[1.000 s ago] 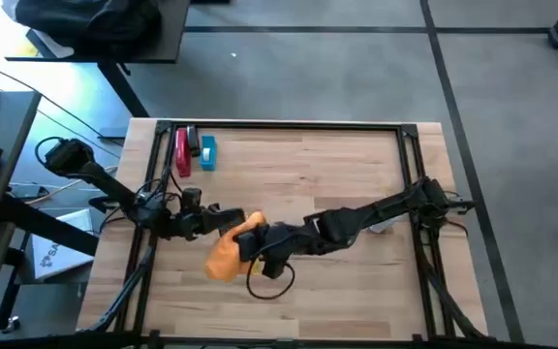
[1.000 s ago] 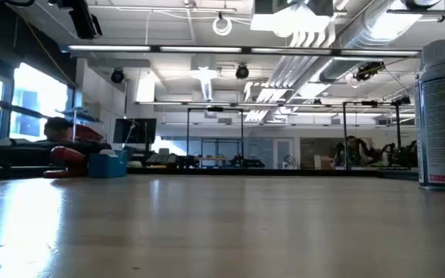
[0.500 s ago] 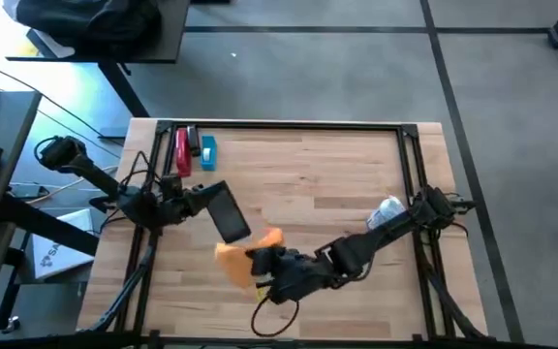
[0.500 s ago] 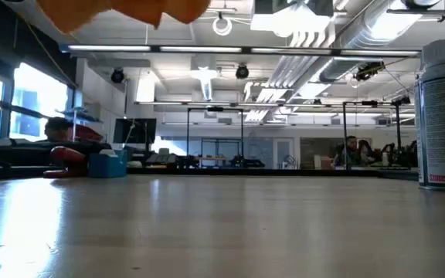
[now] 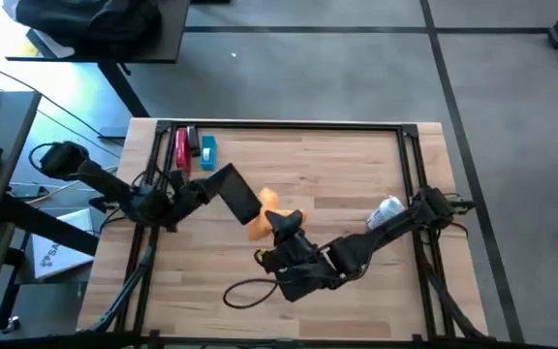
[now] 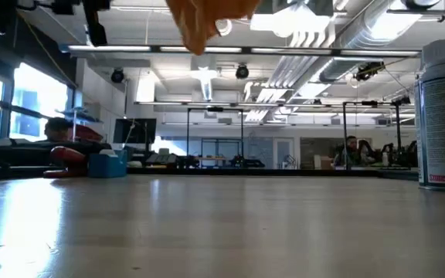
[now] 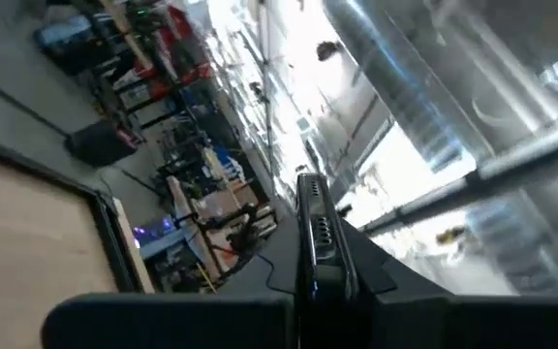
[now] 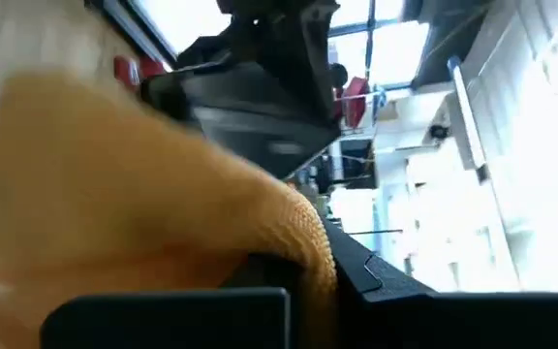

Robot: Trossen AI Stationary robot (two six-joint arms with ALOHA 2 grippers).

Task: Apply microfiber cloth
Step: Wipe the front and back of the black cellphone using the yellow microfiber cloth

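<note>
While the left pincer (image 5: 211, 186) holds the black phone (image 5: 237, 190) clamped aloft, the right pincer (image 5: 277, 225), clenched on the soft, light microfiber cloth (image 5: 263, 213), holds its bunched, easily slipping fabric beside the phone.

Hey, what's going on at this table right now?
Both arms are working together above the wooden table. The left gripper holds a black phone up in the air, and the right gripper brings the orange microfiber cloth near it. A white spray bottle stands unused near the table's right edge.
</note>
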